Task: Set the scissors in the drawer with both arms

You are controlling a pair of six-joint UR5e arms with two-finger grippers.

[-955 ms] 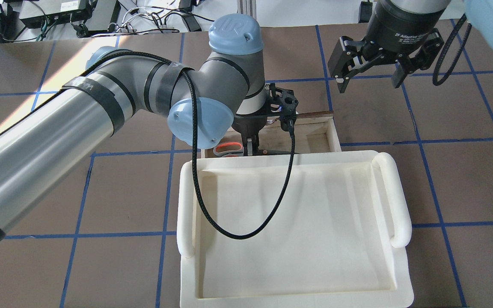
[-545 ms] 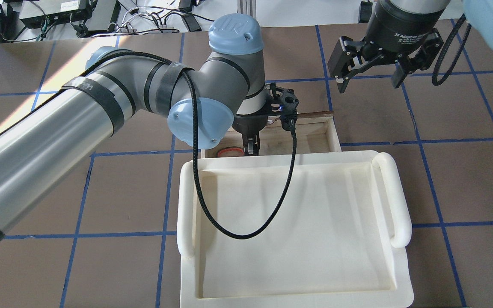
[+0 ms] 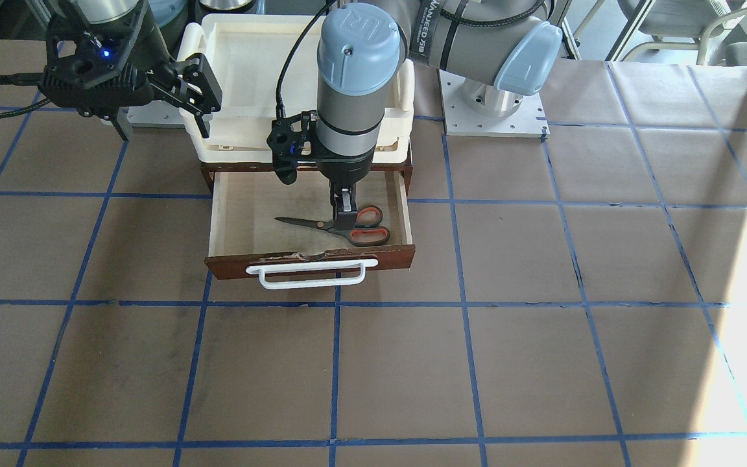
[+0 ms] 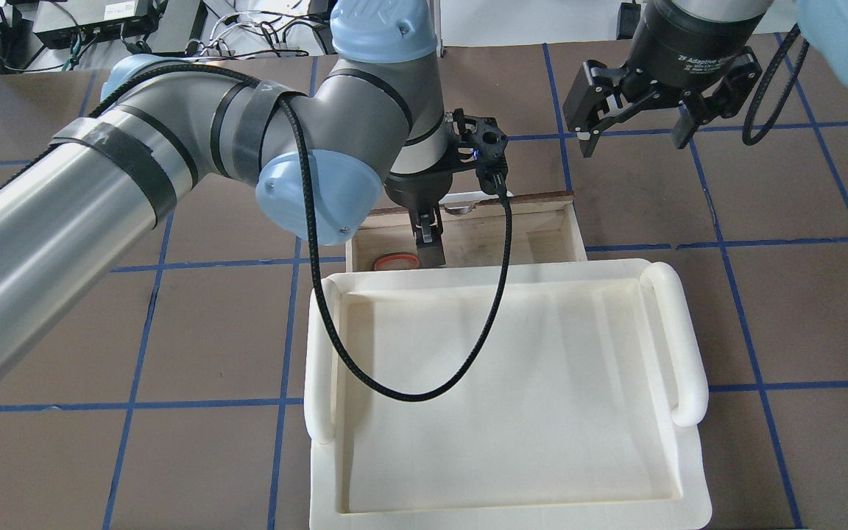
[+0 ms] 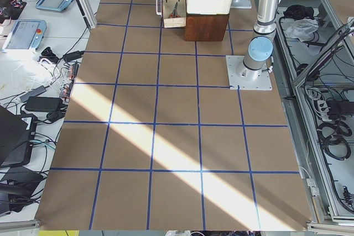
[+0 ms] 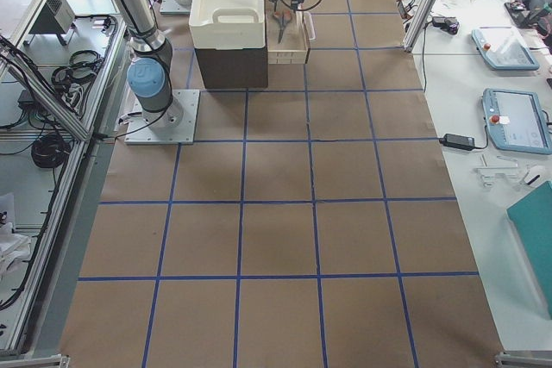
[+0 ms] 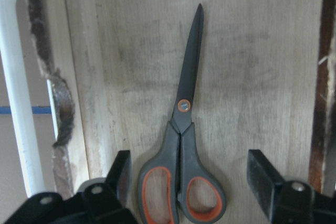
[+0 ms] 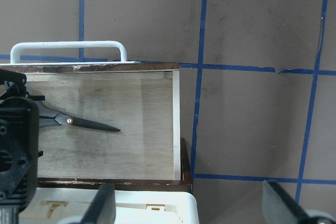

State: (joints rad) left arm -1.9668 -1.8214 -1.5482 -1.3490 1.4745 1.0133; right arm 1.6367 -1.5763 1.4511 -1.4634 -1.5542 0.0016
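The scissors point(image 3: 341, 227) lie flat on the pale floor of the open drawer point(image 3: 244, 220), blades pointing away from the handles' red-orange loops. My left gripper point(image 3: 345, 209) hangs just above the handles, open and empty. In the left wrist view the scissors point(image 7: 182, 145) lie between its spread fingers point(image 7: 119, 174). From overhead only one red loop of the scissors point(image 4: 394, 261) shows, beside the left gripper point(image 4: 430, 244). My right gripper point(image 4: 630, 140) is open and empty, hovering right of the drawer point(image 4: 542, 228). The right wrist view shows the scissors' blade point(image 8: 92, 125) in the drawer point(image 8: 131, 150).
A cream-white plastic tray point(image 4: 674, 346) sits on top of the dark cabinet point(image 3: 407, 174) that the drawer slides out of. The drawer's white bar handle point(image 3: 312, 273) points away from the robot. Brown table with a blue tape grid lies all around.
My left arm has lifted up and away from the scissors, which stay lying in the drawer. The right gripper has barely moved.
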